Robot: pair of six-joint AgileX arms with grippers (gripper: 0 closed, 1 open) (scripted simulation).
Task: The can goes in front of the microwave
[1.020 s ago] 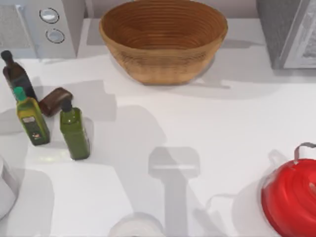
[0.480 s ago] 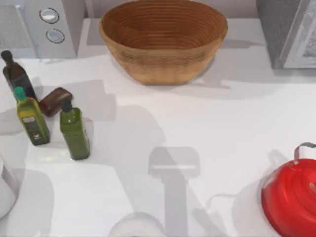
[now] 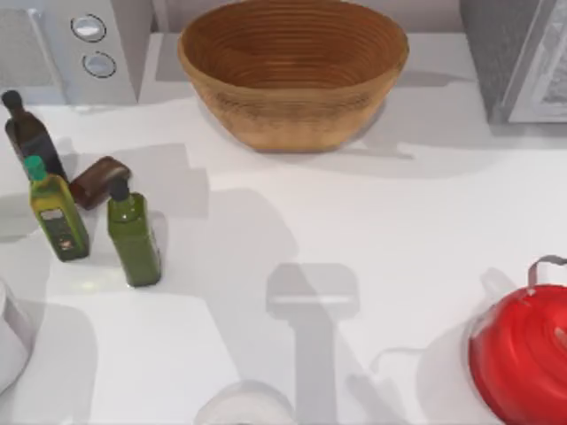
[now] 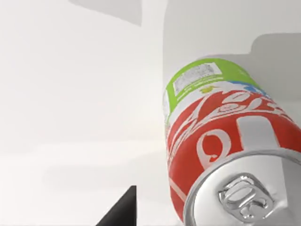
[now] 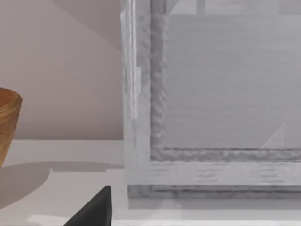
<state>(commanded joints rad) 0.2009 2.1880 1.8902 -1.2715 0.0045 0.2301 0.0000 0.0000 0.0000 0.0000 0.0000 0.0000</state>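
Note:
The can stands on the white table close in front of the left wrist camera, with a silver top, a red band and a green base. A dark part of my left gripper pokes in beside it, apart from the can. The microwave with two round knobs stands at the table's back left. A white round thing sits at the left edge of the top view. In the right wrist view, a dark part of my right gripper faces a grey framed box.
A wicker basket stands at the back middle, and the grey box at the back right. Three bottles and a brown lump cluster at the left. A red round object sits front right, a white round one front middle.
Nothing has moved.

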